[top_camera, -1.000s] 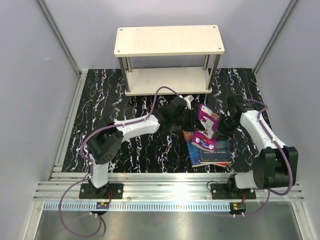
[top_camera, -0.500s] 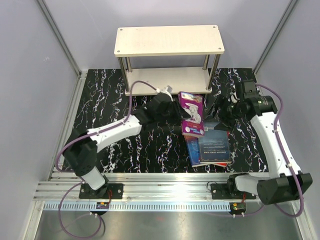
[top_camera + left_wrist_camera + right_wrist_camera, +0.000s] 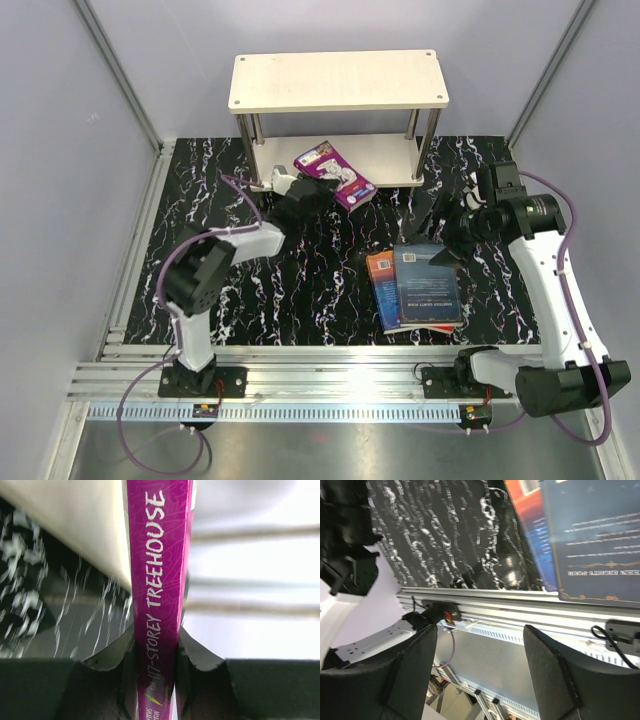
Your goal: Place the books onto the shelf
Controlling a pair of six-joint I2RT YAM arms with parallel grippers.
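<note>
My left gripper (image 3: 310, 185) is shut on a purple book (image 3: 336, 172), held tilted just in front of the lower board of the shelf (image 3: 338, 82). In the left wrist view the book's spine (image 3: 160, 555), lettered "117-Storey Treehouse", stands pinched in the left gripper (image 3: 155, 642), with a cream board of the shelf (image 3: 82, 525) behind it. A stack of books lies flat on the mat: a dark blue one (image 3: 430, 288) on a red-orange one (image 3: 377, 272). My right gripper (image 3: 441, 230) hangs open above the stack's far edge, and in its own view the right gripper (image 3: 480, 645) holds nothing.
A black marbled mat (image 3: 260, 290) covers the table. Grey walls with metal corner rails (image 3: 120, 75) close in both sides. An aluminium rail (image 3: 330, 380) runs along the near edge under the arm bases. The dark blue book (image 3: 595, 535) shows in the right wrist view.
The right gripper has opened, let go of the purple book and risen. The left arm has carried that book from above the stack up-left to the shelf's lower tier.
</note>
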